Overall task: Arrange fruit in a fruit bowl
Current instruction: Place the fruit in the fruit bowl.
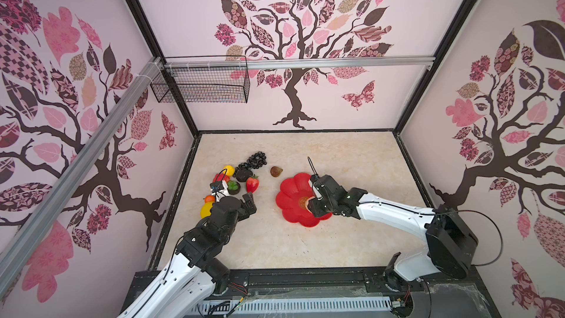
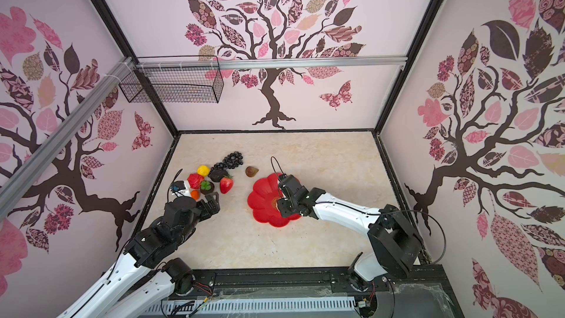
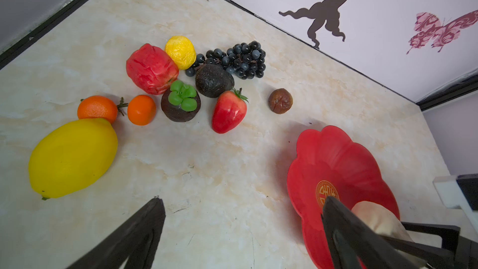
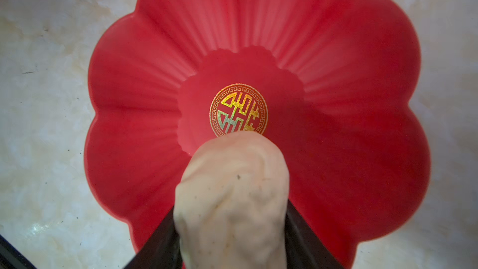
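Marbled cream tabletop [image 1: 351, 163], boxed in by pale walls [image 1: 229, 114] printed with a dark tree and pink leaves. You find the fruit bowl [image 1: 289, 189], a red petalled dish, lying flat right of centre, with a gold emblem [image 4: 238, 109] at its middle. Your right gripper [image 4: 230, 210] reaches over it from the right, pinching the cream bumpy pear [image 4: 232, 172] between both fingers. The pear's free end covers one edge of the emblem; you cannot tell whether it touches the dish floor. Your left gripper [image 3: 241, 203] hovers over bare table, on the robot's side of the fruit cluster, jaws spread wide. The other fruit lies on the table left of the bowl. The brown fig [image 3: 280, 100] sits alone, nearest the bowl. The strawberry [image 3: 227, 112] is just beside the dark avocado [image 3: 213, 80] and a dark round fruit with green leaves [image 3: 181, 104]. The black grape bunch [image 3: 243, 59] lies against the avocado's far side. The red apple [image 3: 151, 69] rests against the small lemon [image 3: 180, 51]. The stemmed orange [image 3: 97, 108] and plain orange [image 3: 141, 109] sit side by side, and the large lemon [image 3: 72, 157] touches the stemmed one.
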You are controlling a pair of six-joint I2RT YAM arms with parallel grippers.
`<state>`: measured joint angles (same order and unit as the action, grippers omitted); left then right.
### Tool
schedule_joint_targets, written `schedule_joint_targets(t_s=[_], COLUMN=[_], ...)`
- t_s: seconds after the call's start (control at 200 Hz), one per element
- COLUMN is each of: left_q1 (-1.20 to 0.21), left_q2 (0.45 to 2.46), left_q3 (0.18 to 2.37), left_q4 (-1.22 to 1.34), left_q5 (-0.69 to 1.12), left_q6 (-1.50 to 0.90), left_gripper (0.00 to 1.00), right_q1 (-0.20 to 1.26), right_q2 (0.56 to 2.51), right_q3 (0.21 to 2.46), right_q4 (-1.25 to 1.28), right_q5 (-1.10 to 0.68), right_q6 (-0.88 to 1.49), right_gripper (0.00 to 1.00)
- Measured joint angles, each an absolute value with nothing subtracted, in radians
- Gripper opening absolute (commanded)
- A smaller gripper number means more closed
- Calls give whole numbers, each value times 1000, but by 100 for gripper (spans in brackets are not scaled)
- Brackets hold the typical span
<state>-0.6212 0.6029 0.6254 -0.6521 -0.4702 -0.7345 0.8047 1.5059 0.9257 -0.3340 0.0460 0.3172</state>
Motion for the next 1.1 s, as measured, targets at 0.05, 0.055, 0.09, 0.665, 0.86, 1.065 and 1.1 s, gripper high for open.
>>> schedule_joint_targets(t_s=[0.05,0.055,0.09,0.665,0.86,1.065,1.1], left_q1=[-621,-621,-621,-621,-621,-621,-621], left_q2=[603,603,603,612,612,612,612], left_q3=[619,618,615,594,592,592,592], left_q4=[-653,-653,-652,-639,-638,-638,-638], left_q5=[-470,-470,-470,-472,-483,-493,-493], left_q6=[-735,-735,-734,-733,-733,-733,-733], left_gripper=[98,98,98,98,98,98,98], right_q1=[812,812,819,886,896,899,900], right_q2=[1530,1532,1544,1615,1617,1621,1621], right_q3=[939,940,946,962,962,964,964], right_q4=[-335,-335,-336,-341,-348,-350,-352], right_q5=[53,53,56,110,123,135,135], right_q6=[323,324,330,366,365,363,363], right_gripper=[50,50,49,58,62,68,68])
